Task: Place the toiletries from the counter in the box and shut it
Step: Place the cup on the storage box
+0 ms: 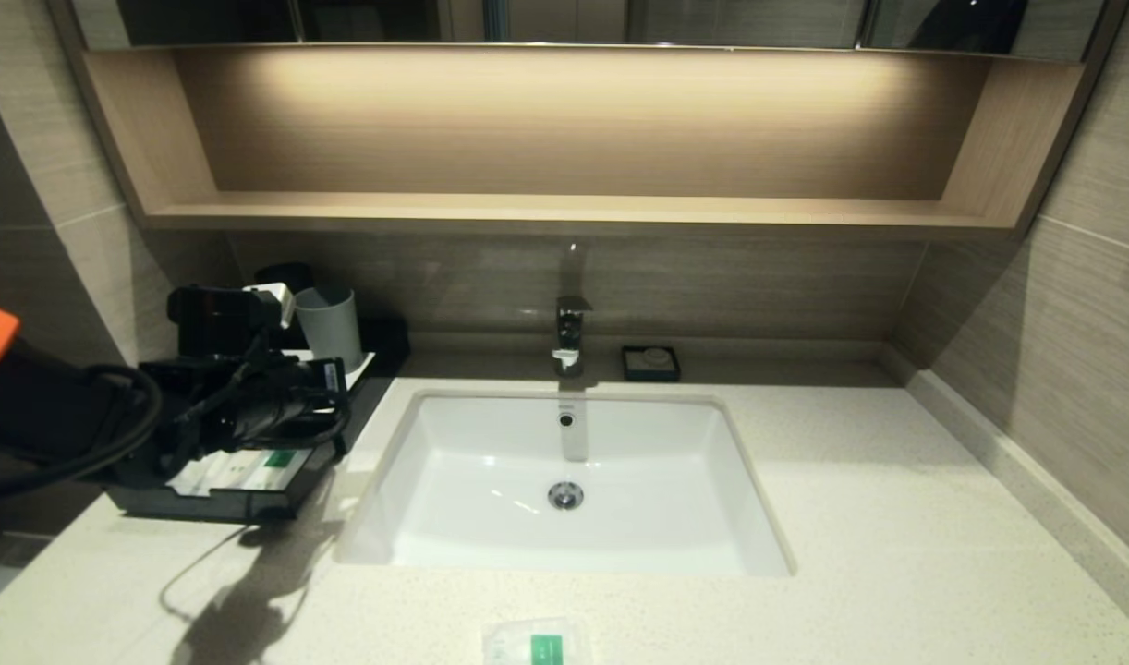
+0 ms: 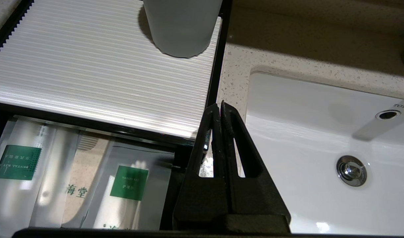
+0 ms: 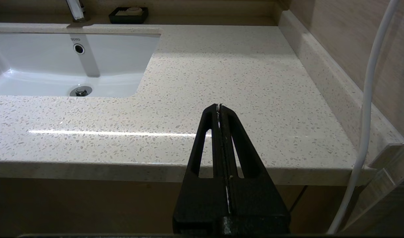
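Cream speckled counter [image 1: 851,517], white sink [image 1: 620,443], green-labelled packet [image 1: 535,643]

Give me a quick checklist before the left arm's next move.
1. Left pincer empty and shut: ok.
2. Drawer of the box open: ok.
3. Several packets lying in the drawer: ok.
4. Counter free of toiletries: not ok, one small packet lies at the front edge.
5. Cup upright on the box top: ok.
6. Right pincer parked shut off the counter's front edge: ok.
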`<state>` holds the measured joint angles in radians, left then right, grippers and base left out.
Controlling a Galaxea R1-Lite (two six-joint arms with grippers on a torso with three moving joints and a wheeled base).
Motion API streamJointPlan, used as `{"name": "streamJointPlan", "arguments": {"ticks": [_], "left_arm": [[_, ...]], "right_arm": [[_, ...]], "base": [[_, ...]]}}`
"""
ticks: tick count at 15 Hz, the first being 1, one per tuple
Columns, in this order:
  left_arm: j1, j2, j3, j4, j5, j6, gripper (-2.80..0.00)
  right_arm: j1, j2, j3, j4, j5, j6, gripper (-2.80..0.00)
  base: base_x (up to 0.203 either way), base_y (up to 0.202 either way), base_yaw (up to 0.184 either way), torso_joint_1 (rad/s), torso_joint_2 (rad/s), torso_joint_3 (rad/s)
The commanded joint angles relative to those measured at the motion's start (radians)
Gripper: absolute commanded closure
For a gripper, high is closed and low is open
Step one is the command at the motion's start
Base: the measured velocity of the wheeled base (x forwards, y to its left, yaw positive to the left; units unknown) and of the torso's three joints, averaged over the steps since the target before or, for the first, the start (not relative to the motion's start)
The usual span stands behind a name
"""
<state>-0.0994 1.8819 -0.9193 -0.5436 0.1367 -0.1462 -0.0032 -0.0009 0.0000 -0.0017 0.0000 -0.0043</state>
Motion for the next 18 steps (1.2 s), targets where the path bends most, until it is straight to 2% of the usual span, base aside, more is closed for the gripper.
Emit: {"name": "streamJointPlan", "arguments": {"ticks": [1, 6, 7, 11, 18], "left_arm": [[0.000, 0.005, -0.001, -0.009, 0.001, -0.001, 0.00], [0.020, 0.037, 0.010, -0.015, 0.000, 0.014, 0.00], [0.029, 0.048, 0.010, -0.033, 0.000, 0.016, -2.80], [0.038, 0.059, 0.008, -0.095, 0.000, 0.013, -2.80], [0.058, 0.112, -0.048, -0.111, 0.001, 0.022, -2.80]], "right_arm": [[0.000, 0.001, 0.002, 0.000, 0.001, 0.000, 0.00], [0.000, 0.001, 0.002, 0.000, 0.000, 0.000, 0.00], [0.000, 0.001, 0.002, 0.000, 0.000, 0.000, 0.00], [0.000, 0.001, 0.002, 0.000, 0.001, 0.000, 0.00], [0.000, 0.001, 0.002, 0.000, 0.000, 0.000, 0.00]], "base": [[0.000, 0.000, 0.000, 0.000, 0.00, 0.000], [0.000, 0.000, 0.000, 0.000, 0.00, 0.000], [0.000, 0.000, 0.000, 0.000, 0.00, 0.000], [0.000, 0.000, 0.000, 0.000, 0.00, 0.000], [0.000, 0.000, 0.000, 0.000, 0.00, 0.000]]}}
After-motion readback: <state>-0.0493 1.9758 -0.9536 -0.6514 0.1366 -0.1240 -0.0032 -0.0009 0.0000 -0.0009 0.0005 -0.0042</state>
